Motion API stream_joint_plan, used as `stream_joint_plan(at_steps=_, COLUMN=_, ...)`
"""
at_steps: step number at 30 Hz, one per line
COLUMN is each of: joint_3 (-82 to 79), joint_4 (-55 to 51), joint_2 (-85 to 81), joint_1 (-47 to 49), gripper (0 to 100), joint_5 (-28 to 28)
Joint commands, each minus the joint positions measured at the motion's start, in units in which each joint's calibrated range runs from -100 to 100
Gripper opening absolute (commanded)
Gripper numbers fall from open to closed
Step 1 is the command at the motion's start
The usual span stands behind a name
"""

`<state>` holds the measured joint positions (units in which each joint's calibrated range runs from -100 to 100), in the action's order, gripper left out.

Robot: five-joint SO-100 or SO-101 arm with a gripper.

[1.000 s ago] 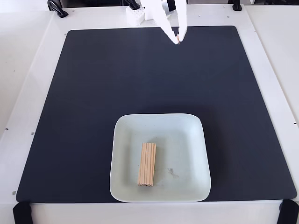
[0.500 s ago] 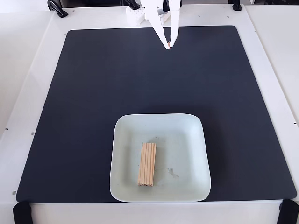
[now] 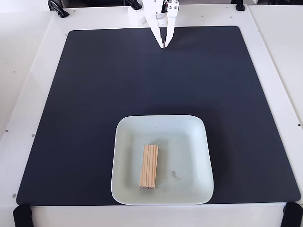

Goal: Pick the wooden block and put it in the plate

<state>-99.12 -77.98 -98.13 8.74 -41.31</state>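
The wooden block (image 3: 149,166), a light-tan bar with lengthwise grain lines, lies inside the plate (image 3: 189,132), left of its middle, with its long side running front to back. The plate is square, pale mint-white and glossy, and sits near the front edge of the black mat. A faint scuff mark shows right of the block. My white gripper (image 3: 164,45) hangs at the far edge of the mat, far from the plate. Its fingertips meet at a point and hold nothing.
A large black mat (image 3: 94,94) covers the white table (image 3: 28,71). Black clamps sit at the front corners (image 3: 21,215) and along the back edge (image 3: 57,8). The arm's white base (image 3: 137,14) stands at the back centre.
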Motion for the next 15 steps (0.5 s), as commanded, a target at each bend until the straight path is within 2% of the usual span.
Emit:
stream_joint_plan(at_steps=1, joint_3=-0.2, joint_4=-0.6, joint_2=-0.4, joint_1=0.2, gripper=1, joint_5=-0.2)
stream_joint_plan(at_steps=15, joint_3=-0.2, joint_4=-0.6, joint_2=-0.3, joint_1=0.1, gripper=1, joint_5=0.2)
